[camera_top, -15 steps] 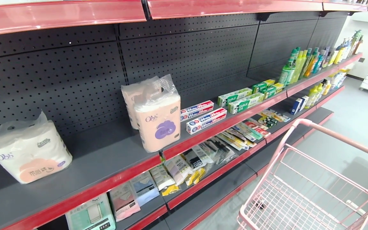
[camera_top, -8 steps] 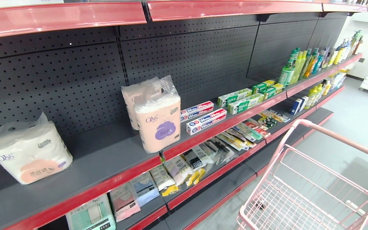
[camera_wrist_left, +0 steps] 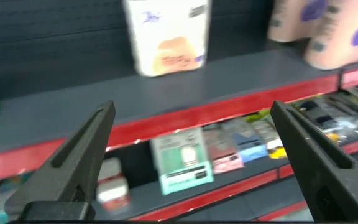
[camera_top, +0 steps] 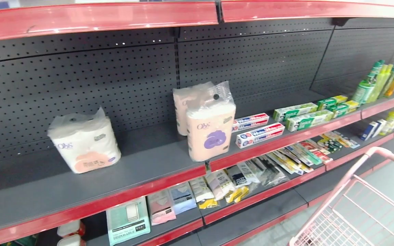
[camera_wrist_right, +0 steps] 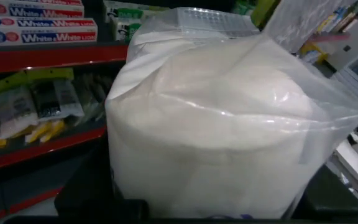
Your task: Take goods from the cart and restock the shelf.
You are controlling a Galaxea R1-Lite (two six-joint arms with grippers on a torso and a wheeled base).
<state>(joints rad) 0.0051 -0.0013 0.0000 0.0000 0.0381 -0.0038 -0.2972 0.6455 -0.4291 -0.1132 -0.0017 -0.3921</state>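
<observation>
The right gripper (camera_wrist_right: 210, 208) is clenched on a white roll pack (camera_wrist_right: 216, 124) in clear plastic, in front of the toothpaste boxes (camera_wrist_right: 39, 25). The left gripper (camera_wrist_left: 191, 109) is spread wide, facing the shelf (camera_top: 115, 201). There another white pack (camera_top: 84, 145) sits left of 2 peach packs (camera_top: 210, 133). The pink cart (camera_top: 364, 164) stands near, at the right.

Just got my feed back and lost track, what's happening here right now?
The robot is facing the shelf mid-restock. Its right gripper is closed on a plastic-wrapped pack of paper rolls, not yet set down on the shelf. The left gripper is open and empty, pointed toward the shelf, where a white pack and two peach packs already stand. The pink cart sits to the robot's right.
</observation>
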